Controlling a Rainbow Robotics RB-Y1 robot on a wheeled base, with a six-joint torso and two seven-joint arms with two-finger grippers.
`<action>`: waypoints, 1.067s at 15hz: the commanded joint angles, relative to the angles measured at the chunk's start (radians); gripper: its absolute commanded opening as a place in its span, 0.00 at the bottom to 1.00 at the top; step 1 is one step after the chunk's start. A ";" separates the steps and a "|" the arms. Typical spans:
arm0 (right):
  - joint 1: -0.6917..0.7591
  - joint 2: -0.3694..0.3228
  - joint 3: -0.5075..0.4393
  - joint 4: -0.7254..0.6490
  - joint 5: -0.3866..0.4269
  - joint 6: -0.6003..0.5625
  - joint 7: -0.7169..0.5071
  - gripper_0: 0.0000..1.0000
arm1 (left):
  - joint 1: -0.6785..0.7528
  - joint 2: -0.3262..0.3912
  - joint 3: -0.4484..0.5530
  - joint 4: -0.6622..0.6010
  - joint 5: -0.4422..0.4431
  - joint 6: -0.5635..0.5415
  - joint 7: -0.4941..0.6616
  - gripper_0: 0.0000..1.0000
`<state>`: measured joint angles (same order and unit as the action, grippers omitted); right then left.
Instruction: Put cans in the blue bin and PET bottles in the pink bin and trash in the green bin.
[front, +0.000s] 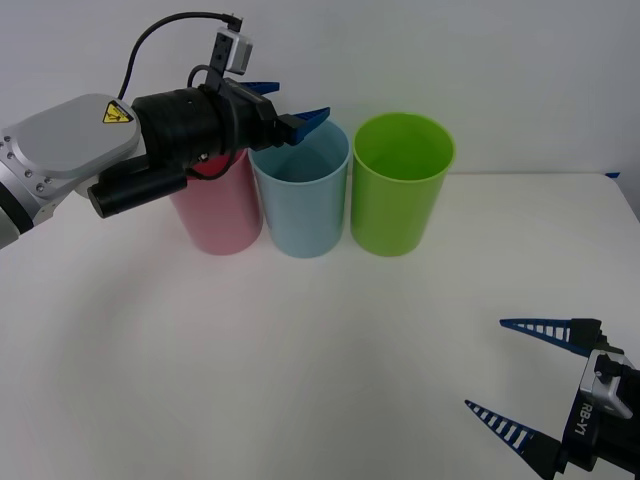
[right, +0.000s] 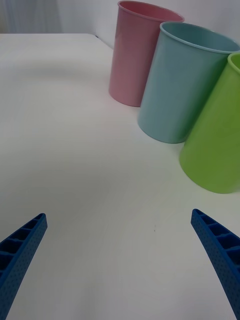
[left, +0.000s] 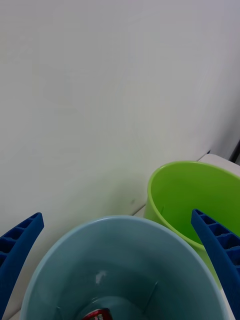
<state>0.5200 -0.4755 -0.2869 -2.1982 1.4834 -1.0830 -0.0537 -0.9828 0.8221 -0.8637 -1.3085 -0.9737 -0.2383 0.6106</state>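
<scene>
Three tall bins stand in a row at the back of the table: the pink bin (front: 218, 215), the blue bin (front: 302, 195) and the green bin (front: 400, 185). My left gripper (front: 292, 105) hovers open over the blue bin's rim, with nothing between its fingers. The left wrist view looks down into the blue bin (left: 125, 265), where a red can (left: 96, 315) lies at the bottom, and past it into the green bin (left: 195, 200). My right gripper (front: 525, 375) waits open low at the table's front right. Its wrist view takes in the pink bin (right: 137, 55), blue bin (right: 182, 85) and green bin (right: 215, 135).
The white table (front: 250, 360) stretches bare from the bins to the front edge. A white wall (left: 100, 90) rises close behind the bins. The table's right edge (front: 625, 195) shows past the green bin.
</scene>
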 joint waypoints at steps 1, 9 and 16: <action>0.000 0.000 0.000 0.000 0.000 0.000 0.000 1.00 | -0.007 0.000 0.000 0.000 0.012 0.008 -0.002 1.00; 0.000 0.000 0.000 0.000 0.000 0.000 0.000 1.00 | 0.046 -0.003 0.255 -0.020 0.078 -0.173 -0.029 1.00; 0.000 0.000 0.000 0.000 0.000 0.000 0.000 1.00 | 0.291 -0.001 0.674 -0.137 -0.007 -0.486 -0.018 1.00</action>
<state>0.5200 -0.4755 -0.2869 -2.1982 1.4834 -1.0830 -0.0537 -0.7164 0.8207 -0.2299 -1.4285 -0.9775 -0.6941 0.5885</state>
